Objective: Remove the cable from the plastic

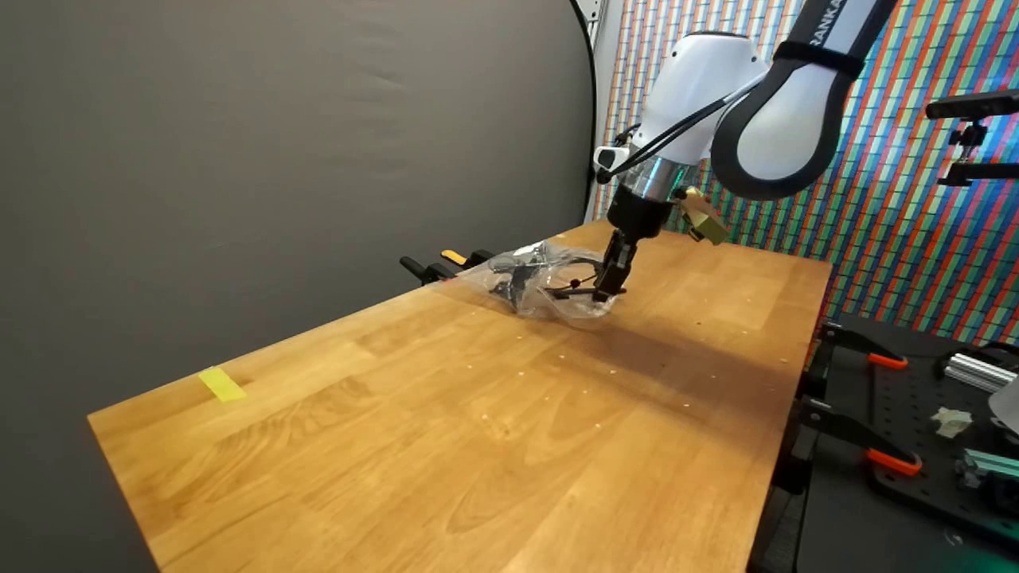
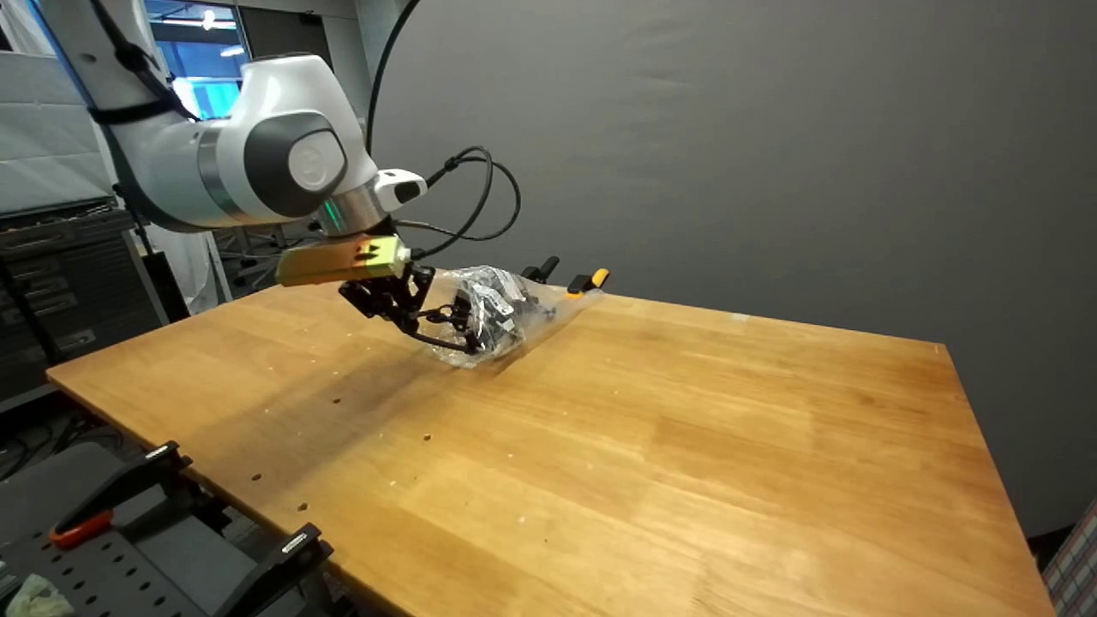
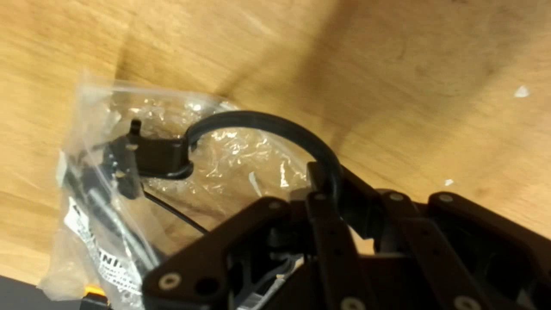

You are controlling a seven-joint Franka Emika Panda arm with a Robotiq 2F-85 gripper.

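Wrist view: we see the cable (image 3: pixel 258 119) as one thick, smooth black arc, rising from a blocky black piece (image 3: pixel 161 157) at its left and curving down to the fingers (image 3: pixel 360 200). The plastic (image 3: pixel 232 150) is a clear, crinkled bag, full of glints, with a white label (image 3: pixel 116 267) in dark print; it veils the left part of the blocky black piece. How much of the arc lies within the bag we cannot tell. A thin black wire (image 3: pixel 175 212) slants away below.

We note the fingers nearly together, pinching the cable where the arc comes down; glinting plastic reaches just beside them. In both exterior views cable and bag sit near the long far edge of the table (image 1: pixel 478 446); whether the whole bag touches the wood we cannot tell.

Our count: one arm (image 1: pixel 700 91), one cable, one bag, one table. We add one strip of yellow tape (image 1: pixel 222 383) and, along the opposite edge in an exterior view, two orange-tipped black clamps (image 1: pixel 860 434).
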